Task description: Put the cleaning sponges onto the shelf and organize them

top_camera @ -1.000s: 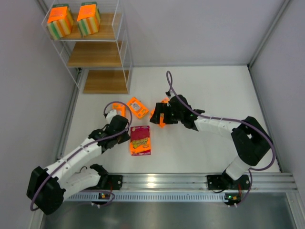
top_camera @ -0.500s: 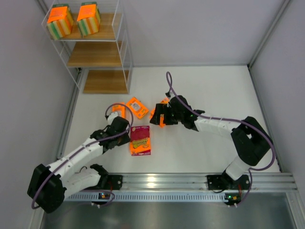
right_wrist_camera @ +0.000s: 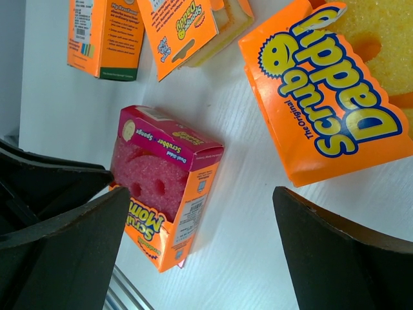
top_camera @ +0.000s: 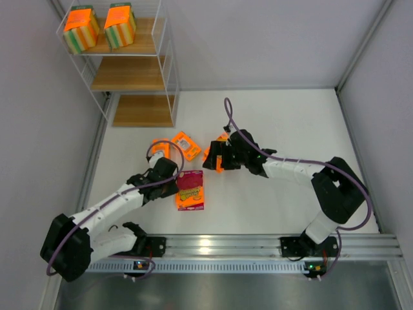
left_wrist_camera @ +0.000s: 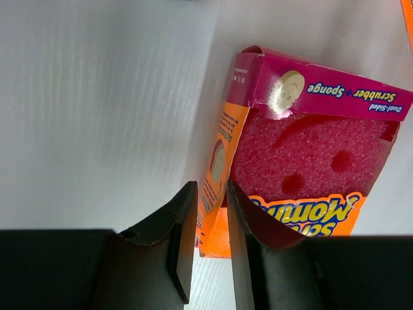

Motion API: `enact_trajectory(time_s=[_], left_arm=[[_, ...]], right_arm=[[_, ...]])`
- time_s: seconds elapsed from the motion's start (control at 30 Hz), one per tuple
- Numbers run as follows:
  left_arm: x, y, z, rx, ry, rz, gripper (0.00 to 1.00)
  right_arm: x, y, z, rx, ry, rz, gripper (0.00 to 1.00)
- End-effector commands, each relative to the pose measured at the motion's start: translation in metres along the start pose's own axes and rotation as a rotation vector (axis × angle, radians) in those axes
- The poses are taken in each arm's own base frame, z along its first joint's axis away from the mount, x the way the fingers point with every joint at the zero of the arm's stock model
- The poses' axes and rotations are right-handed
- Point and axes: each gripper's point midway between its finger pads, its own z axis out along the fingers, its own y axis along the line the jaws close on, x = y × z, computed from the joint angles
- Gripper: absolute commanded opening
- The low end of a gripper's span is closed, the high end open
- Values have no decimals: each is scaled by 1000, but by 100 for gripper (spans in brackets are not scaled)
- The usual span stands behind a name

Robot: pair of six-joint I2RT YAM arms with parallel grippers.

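A pink-fronted sponge pack [top_camera: 190,190] [left_wrist_camera: 310,148] [right_wrist_camera: 164,194] lies flat on the table. My left gripper [top_camera: 171,180] [left_wrist_camera: 210,194] is at its left edge, jaws narrow, part open over the pack's orange side corner. My right gripper [top_camera: 218,159] [right_wrist_camera: 203,252] hangs open over the table between that pack and an orange Scrub Daddy pack [right_wrist_camera: 322,110], holding nothing. Two more orange packs [top_camera: 160,149] [top_camera: 186,145] lie near the left gripper. The shelf [top_camera: 132,74] stands at the far left, with two striped sponge packs [top_camera: 80,29] [top_camera: 120,24] on its top board.
The shelf's middle and bottom boards [top_camera: 143,111] carry nothing. Grey walls close in the left and right sides. A metal rail [top_camera: 258,245] with both arm bases runs along the near edge.
My left gripper has barely moved, still at the pink pack's left edge. The right arm and all packs have stayed where they were.
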Motion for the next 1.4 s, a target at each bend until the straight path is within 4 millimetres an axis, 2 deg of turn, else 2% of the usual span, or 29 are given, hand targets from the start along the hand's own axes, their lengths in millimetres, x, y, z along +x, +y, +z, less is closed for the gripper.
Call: enact_trajectory(time_s=[0.0,0.33,0.4,0.47,0.53,0.63,0.67,0.73,0.77,0.8,0.87,0.9,0.93,0.97,1.0,1.03,1.07,1.1,1.13,1.2,1.23,1.27,1.3,1.33,1.37], left_arm=[[-3,-5,4,26,-13,14,31],[5,0,14,10,5,24,28],[4,0,14,9,0,22,24],[1,-2,13,12,-8,23,9],[-3,-8,9,34,-19,23,1],[-22,-21,-4,86,-72,30,0],[-34,-31,-13,117,-97,39,0],[-49,-39,-25,154,-115,49,0],[-54,-43,-31,180,-107,92,0],[-75,-57,-46,219,-143,104,0],[-95,-51,-59,195,-170,150,0],[-118,-57,-75,199,-230,148,0],[-130,-51,-79,172,-256,143,0],[-143,-48,-85,155,-289,157,0],[-152,-46,-86,146,-301,153,0],[-177,-39,-96,139,-344,113,0],[-191,-34,-98,132,-361,108,0],[-210,-16,-93,99,-364,72,0],[-236,-15,-109,94,-424,66,0],[-267,3,-113,29,-468,76,0],[-290,5,-129,9,-531,68,0],[-303,9,-134,-15,-559,70,0],[-313,13,-128,-35,-555,71,0],[-326,21,-130,-63,-573,57,0],[-345,26,-144,-74,-619,42,0]], right_arm=[[-13,7,3,-32,-33,0,95],[-12,8,4,-34,-27,-2,96],[-13,8,3,-33,-30,-2,96],[-15,8,2,-31,-36,-5,95],[-16,9,0,-28,-34,-8,95],[-21,11,-5,-26,-40,-17,96],[-22,13,-9,-27,-37,-15,96],[-33,21,-17,-52,-59,-14,96],[-30,22,-22,-60,-33,-5,96],[-39,22,-28,-67,-46,10,96],[-56,31,-48,-99,-87,10,96],[-68,27,-57,-90,-112,10,97],[-77,28,-66,-90,-136,5,97],[-91,31,-83,-92,-188,-2,97],[-106,26,-95,-77,-231,-3,97],[-119,29,-112,-85,-282,-13,98],[-128,27,-121,-78,-315,-21,98],[-142,19,-133,-62,-362,-16,98],[-150,20,-146,-62,-400,-27,99],[-165,9,-162,-30,-454,-39,99],[-167,7,-169,-17,-468,-46,100],[-170,1,-173,13,-488,-47,100],[-170,-4,-174,32,-494,-56,99],[-169,-5,-177,39,-500,-55,99],[-168,-8,-176,45,-496,-53,100]])
